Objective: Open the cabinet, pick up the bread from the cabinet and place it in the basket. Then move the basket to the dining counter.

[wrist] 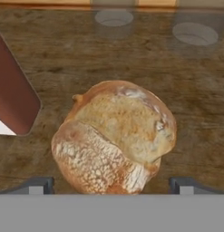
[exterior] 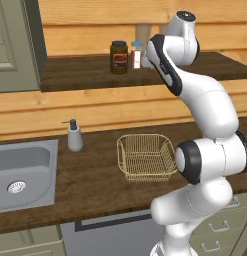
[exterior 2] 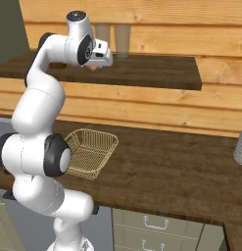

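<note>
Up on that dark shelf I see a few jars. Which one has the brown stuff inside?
The jar with the black lid, farthest left on the shelf. The small jar beside it is paler with a red-and-white label, and the one behind is clear.

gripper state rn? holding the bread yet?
Gripper: open, holding nothing. Its fingers stand on either side of the bread, which lies on the cabinet shelf.

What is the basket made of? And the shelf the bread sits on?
The basket looks like thin pale gold wire, probably metal: you can see the worktop through its mesh. The shelf under the bread looks like dark brown wood with a matte finish, judging by its streaky grain.
</note>
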Robot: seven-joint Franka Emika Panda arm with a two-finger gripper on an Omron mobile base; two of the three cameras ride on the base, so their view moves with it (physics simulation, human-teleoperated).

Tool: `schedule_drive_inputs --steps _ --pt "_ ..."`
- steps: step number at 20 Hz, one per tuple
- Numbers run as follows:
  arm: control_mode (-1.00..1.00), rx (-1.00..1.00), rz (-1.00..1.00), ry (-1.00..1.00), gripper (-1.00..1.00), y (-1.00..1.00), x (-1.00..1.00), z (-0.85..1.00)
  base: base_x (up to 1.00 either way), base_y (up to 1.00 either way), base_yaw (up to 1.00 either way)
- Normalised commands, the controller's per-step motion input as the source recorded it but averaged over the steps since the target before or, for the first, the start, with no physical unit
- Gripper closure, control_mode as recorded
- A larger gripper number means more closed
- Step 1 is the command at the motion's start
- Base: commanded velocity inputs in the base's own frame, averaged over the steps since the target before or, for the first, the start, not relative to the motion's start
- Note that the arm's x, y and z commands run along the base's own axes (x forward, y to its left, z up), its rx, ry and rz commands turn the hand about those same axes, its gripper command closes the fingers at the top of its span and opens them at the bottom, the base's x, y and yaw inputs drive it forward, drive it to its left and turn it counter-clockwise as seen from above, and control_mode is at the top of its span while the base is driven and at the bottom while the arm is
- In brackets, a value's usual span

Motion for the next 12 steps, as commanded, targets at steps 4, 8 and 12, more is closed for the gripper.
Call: schedule_drive_inputs --steps 4,8,12 --pt "-1.00 0.00 0.00 0.00 -1.00 0.00 0.06 0.00 0.00 0.00 0.00" --pt "-1.00 0.00 0.00 0.00 -1.00 0.00 0.13 0.00 0.00 0.00 0.00" --pt "-1.00 0.00 0.00 0.00 -1.00 0.00 0.13 0.00 0.00 0.00 0.00"
